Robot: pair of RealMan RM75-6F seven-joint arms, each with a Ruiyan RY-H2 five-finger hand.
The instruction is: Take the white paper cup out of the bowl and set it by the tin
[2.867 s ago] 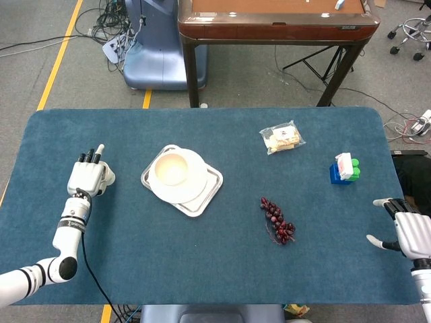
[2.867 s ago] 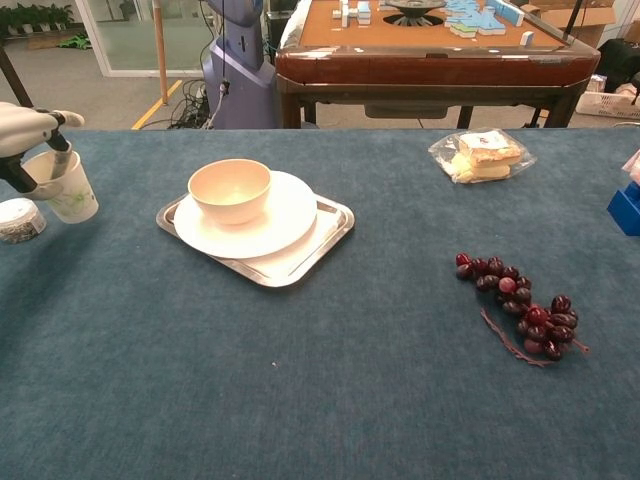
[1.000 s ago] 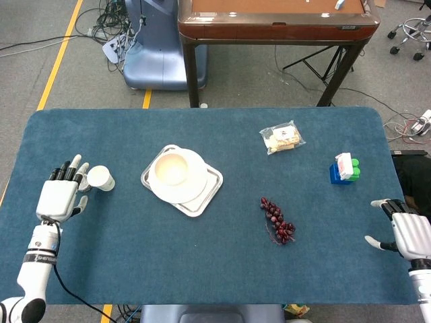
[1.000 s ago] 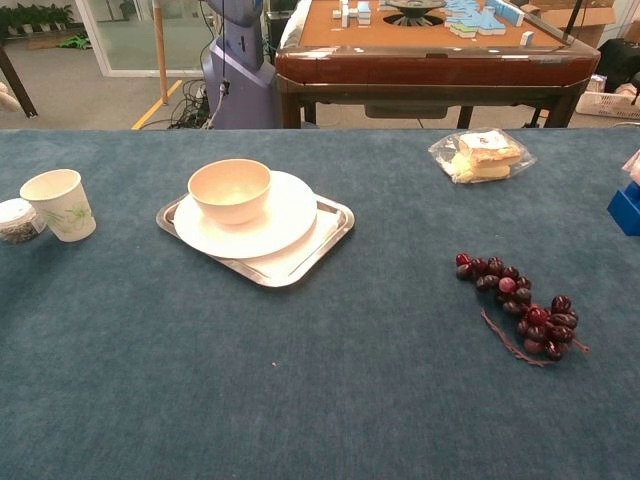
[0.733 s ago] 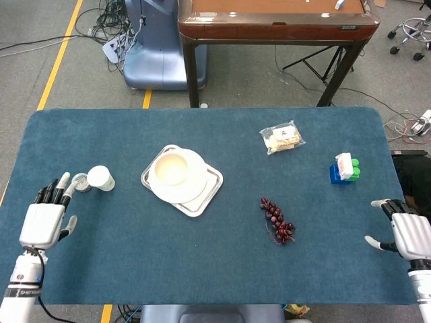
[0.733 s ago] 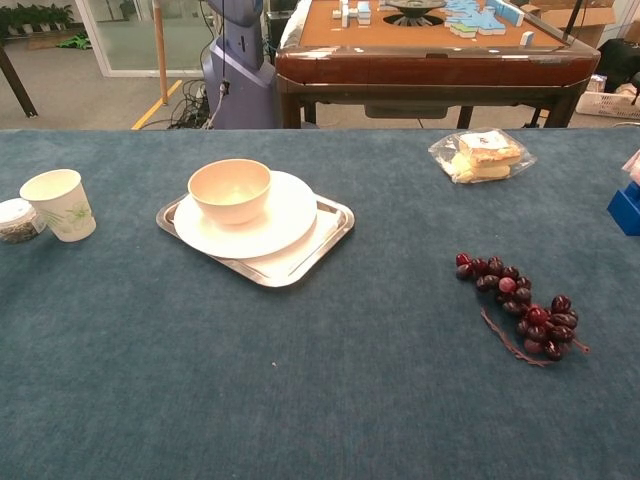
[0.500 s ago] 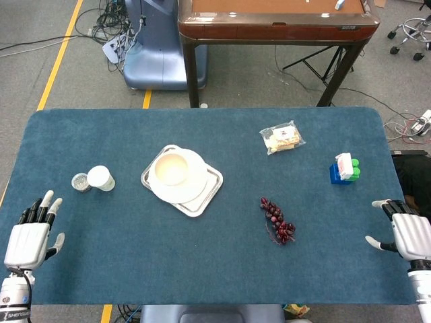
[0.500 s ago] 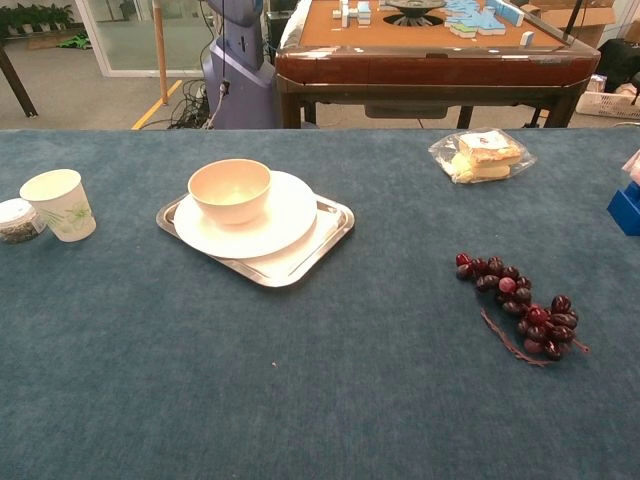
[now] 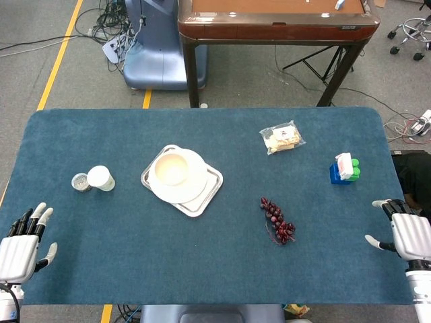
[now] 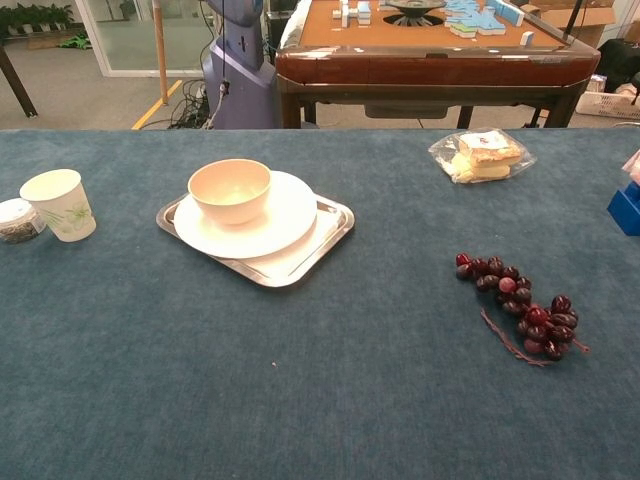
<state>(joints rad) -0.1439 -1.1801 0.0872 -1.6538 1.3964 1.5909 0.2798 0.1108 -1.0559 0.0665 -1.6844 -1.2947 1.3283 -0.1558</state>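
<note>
The white paper cup [image 9: 101, 177] [image 10: 60, 204] stands upright on the blue table, right beside the small round tin [image 9: 81, 182] [image 10: 17, 220] on its left. The cream bowl [image 9: 171, 168] [image 10: 230, 190] sits empty on a white plate on a metal tray [image 9: 209, 190] [image 10: 330, 226]. My left hand [image 9: 19, 251] hovers open at the near left corner, well away from the cup. At the near right edge my right hand [image 9: 406, 233] hovers open and holds nothing. Neither hand shows in the chest view.
A bunch of dark grapes [image 9: 277, 221] [image 10: 517, 310] lies right of the tray. A bagged snack [image 9: 281, 138] [image 10: 481, 154] sits at the back. Blue and green blocks [image 9: 344, 169] stand at the far right. A brown table [image 9: 273, 20] stands behind.
My left hand let go of the cup beside the tin and drew back toward the near left corner. The cup stays upright. The right hand has not moved.
</note>
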